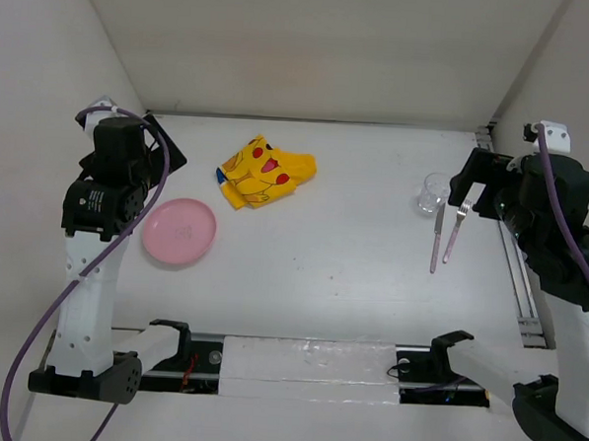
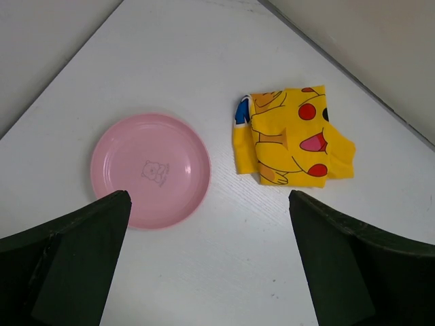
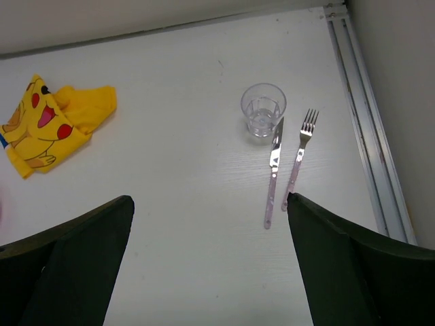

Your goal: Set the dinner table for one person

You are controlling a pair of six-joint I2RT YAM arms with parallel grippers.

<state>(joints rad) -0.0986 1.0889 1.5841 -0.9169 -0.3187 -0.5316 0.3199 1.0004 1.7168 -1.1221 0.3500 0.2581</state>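
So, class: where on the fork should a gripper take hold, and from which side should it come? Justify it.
Probably mid-handle on the fork, from straight above, jaws across its width. It lies flat on the dinner table, so nothing can get under it from the side. The knife lies close on its left, nearest at the handle ends, so stay off that end.

Plate [image 1: 179,231] left on dinner table [image 1: 350,283], cloth [image 1: 265,172] behind it, glass [image 1: 433,193] behind knife [image 1: 437,238], fork [image 1: 456,232] right

Holding white-and-black left arm [image 1: 86,299] and right arm [image 1: 576,344] raised. Pointing dark left gripper [image 2: 208,197] and right gripper [image 3: 209,198] forward and slightly down, gaping, empty.
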